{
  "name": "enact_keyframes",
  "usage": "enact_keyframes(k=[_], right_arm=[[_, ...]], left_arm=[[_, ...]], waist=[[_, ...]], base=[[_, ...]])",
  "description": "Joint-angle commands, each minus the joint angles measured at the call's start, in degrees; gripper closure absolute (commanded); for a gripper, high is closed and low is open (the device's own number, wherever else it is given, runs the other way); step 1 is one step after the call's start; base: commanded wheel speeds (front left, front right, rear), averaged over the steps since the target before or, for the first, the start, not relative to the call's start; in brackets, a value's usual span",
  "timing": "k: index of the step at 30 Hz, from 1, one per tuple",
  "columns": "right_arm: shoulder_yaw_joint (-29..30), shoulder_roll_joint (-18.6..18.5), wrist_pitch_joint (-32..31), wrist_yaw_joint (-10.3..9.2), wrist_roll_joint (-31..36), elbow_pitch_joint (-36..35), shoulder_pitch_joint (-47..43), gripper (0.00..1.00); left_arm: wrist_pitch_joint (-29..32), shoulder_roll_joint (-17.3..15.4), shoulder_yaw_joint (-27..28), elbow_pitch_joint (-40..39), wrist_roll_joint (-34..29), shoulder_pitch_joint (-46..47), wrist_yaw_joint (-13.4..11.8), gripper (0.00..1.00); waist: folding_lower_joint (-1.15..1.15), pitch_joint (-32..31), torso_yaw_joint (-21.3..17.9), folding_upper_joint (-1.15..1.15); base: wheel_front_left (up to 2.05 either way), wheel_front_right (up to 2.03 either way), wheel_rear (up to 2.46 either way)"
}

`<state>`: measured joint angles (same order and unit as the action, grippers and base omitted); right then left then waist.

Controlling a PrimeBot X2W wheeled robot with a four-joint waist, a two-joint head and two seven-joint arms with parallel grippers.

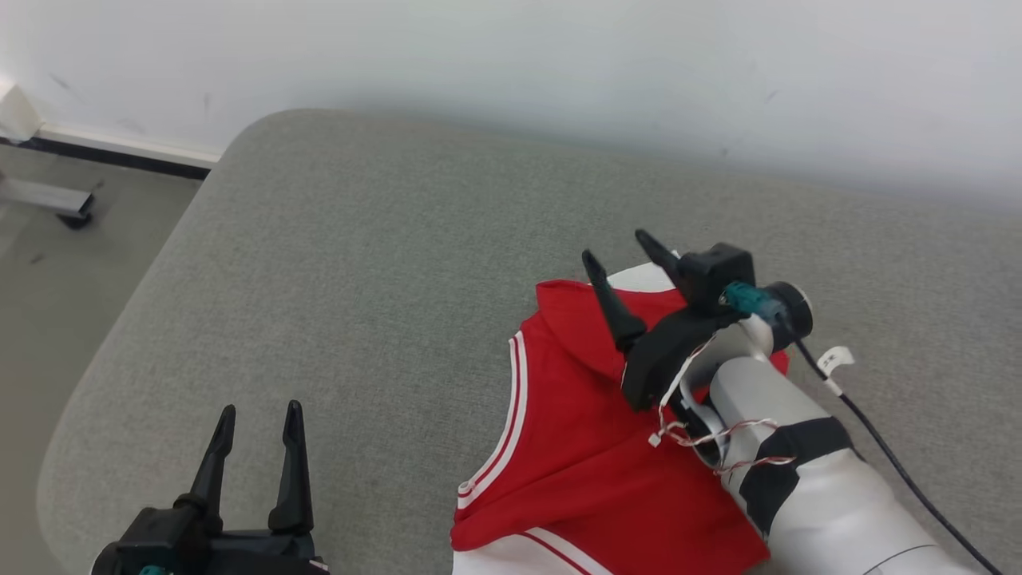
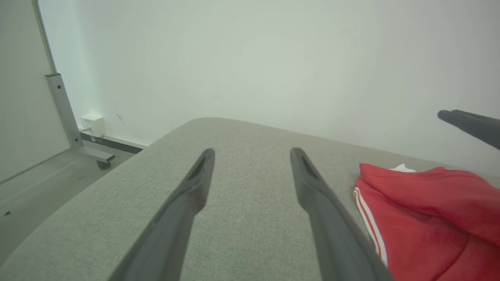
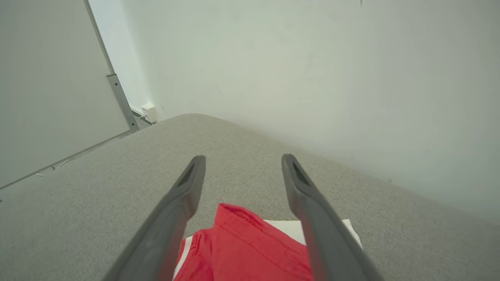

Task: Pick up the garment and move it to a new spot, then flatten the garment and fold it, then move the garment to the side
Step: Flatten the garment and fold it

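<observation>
red garment (image 1: 583,447) lies folded on the grey pad (image 1: 359,279) under the right gripper (image 1: 615,245), jaws apart, empty; left gripper (image 1: 261,406), also apart, well aside; best pinch all layers so the fold holds.

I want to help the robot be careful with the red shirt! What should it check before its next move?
1. Right gripper open, holding nothing: ok.
2. Left gripper open, apart from the garment: ok.
3. Garment lying on the grey cushion: ok.
4. Fold neat and flat: cannot tell; the right arm covers part.
5. Bare cushion on the garment's left for sliding it aside: ok.
</observation>
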<state>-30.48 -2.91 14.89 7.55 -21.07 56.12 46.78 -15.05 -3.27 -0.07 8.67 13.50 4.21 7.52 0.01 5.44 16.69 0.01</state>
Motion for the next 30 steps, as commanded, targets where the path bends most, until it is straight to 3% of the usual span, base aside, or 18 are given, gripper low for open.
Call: enact_keyframes(k=[1,8,15,23,30], right_arm=[[1.66,-0.87,0.35,-0.15,0.46,-1.76,0.6,0.0],[9.13,-5.31,0.33,-0.15,2.66,-10.51,-4.35,0.0],[17.84,-9.77,0.35,-0.15,5.42,-19.63,-15.26,0.0],[25.34,-8.96,0.35,-0.15,7.29,-27.12,-29.42,0.0],[26.33,-8.83,0.35,-0.15,8.24,-25.48,-28.93,0.0]], left_arm=[[-0.17,0.03,0.38,-0.23,-0.56,-0.26,-0.09,0.0],[-0.17,-0.04,0.92,-0.82,-0.93,-1.68,-0.1,0.0],[-0.17,-0.48,1.87,-1.7,-1.28,-3.39,-0.1,0.0],[-0.17,-1.11,1.96,-2.68,-1.76,-5.05,-0.1,0.0],[-0.17,-1.27,0.76,-2.65,-1.82,-3.8,-0.1,0.0]], waist=[[-0.01,-1.23,-1.57,-0.01],[-0.01,-3.0,-3.88,-0.01],[-0.01,-4.37,-6.26,-0.01],[-0.01,-4.78,-8.37,-0.01],[-0.01,-4.01,-7.56,-0.01]], base=[[0.0,0.0,0.0],[0.0,0.0,0.0],[0.0,0.0,0.0],[0.0,0.0,0.0],[0.0,0.0,0.0]])
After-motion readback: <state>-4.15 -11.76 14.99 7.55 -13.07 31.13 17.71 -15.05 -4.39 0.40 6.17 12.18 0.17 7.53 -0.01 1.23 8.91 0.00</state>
